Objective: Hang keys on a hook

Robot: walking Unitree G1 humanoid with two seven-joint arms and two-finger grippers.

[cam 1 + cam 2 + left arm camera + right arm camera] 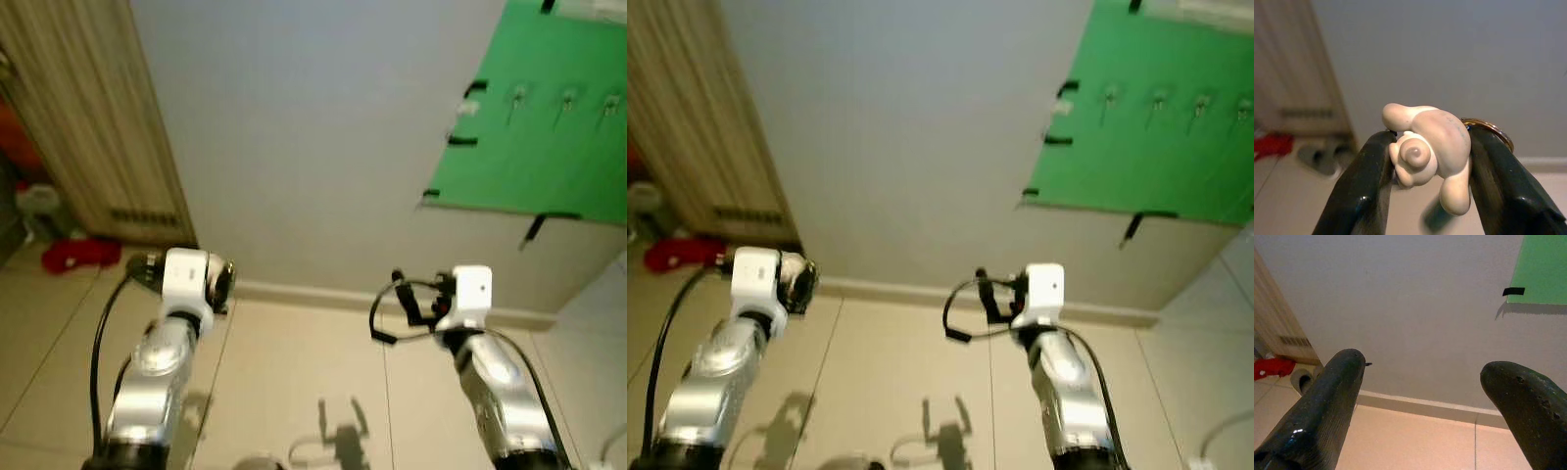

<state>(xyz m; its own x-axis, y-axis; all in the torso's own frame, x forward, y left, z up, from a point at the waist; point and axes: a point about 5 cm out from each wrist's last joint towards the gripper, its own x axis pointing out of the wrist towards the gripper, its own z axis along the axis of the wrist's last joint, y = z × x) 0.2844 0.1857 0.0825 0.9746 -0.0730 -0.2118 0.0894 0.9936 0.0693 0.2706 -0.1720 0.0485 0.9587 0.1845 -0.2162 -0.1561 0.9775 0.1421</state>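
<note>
My left gripper [1432,138] is shut on a keychain: a cream rubber figure [1442,147] pinched between the two black fingers, with a metal key ring [1492,130] showing behind one finger. A green board [534,137] is taped to the grey wall, up and to the right of both arms. Four small hooks [517,98] sit in a row near its top. The left arm [181,304] and right arm [475,313] are both raised toward the wall, well below the board. My right gripper [1425,366] is open, with nothing between its fingers.
A wooden slatted door [88,117] stands at the left. A red item [78,255] and a grey object [1300,379] lie on the tiled floor by its foot. A white baseboard [313,294] runs along the wall. Black tape strips [462,141] edge the board.
</note>
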